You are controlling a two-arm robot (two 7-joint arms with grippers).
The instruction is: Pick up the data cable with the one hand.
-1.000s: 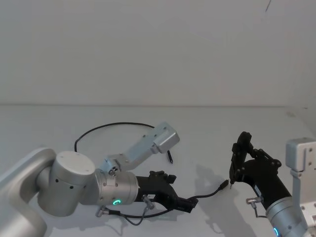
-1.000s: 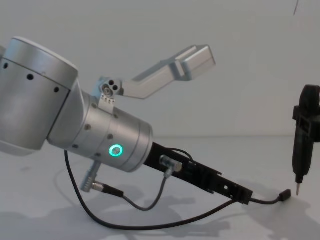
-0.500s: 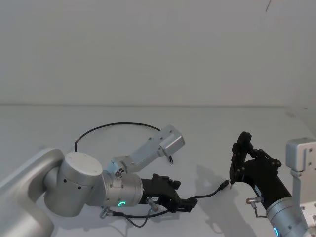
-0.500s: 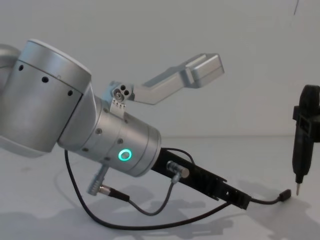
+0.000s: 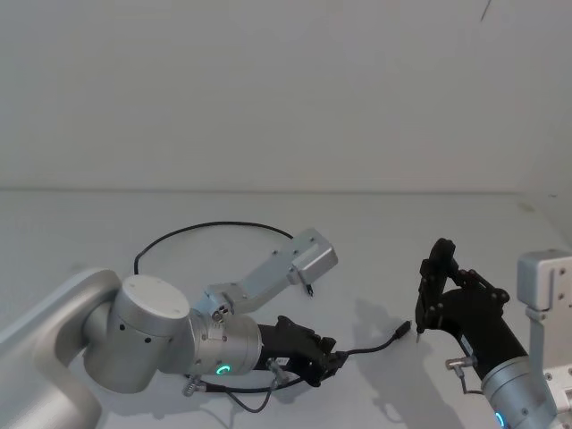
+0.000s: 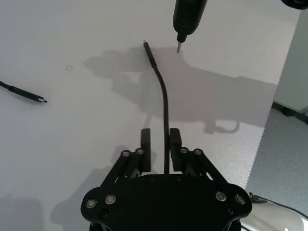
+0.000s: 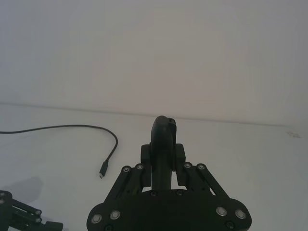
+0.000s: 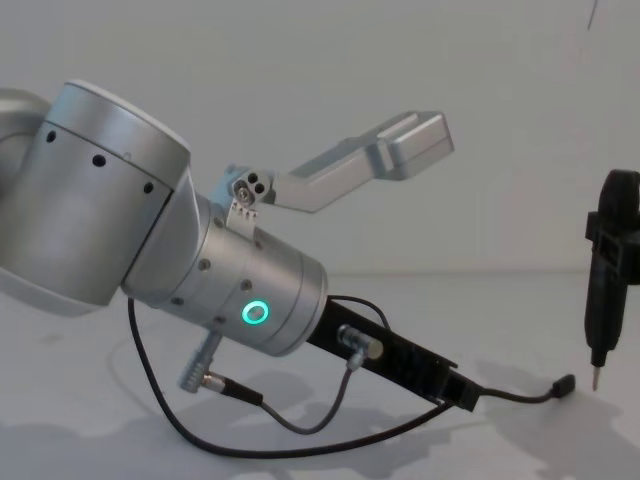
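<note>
We are starting closest in, with the left gripper (image 6: 160, 144) reaching low over the worktop (image 5: 375, 241); its fingers (image 6: 146, 143) are standing parted and clenching nothing; the data cable (image 6: 166, 110) is running up the gap between them, lying much closer to one finger than to the other, though we cannot tell whether it is touching it. This is the relation we are counting on: the cable's long axis is lying along the gripper's own line of reach, so we are judging that the fingers need only close across the cord, with no turn of the wrist.

In the head view the cable is leaving the fingers toward 2 o'clock and ending in its near plug (image 5: 404, 330), which is resting just short of the tip of the pointed tool (image 8: 598, 320); the right gripper (image 7: 163, 155) is hanging there at 2 o'clock, its fingers clamped on that tool, so we are treating the left arm as the nearer and the free one.

Farther back, the rest of the cable is arcing across the worktop at about 10 o'clock from the fingers; its far plug (image 6: 42, 100) is lying near 12 o'clock, well apart from them.
</note>
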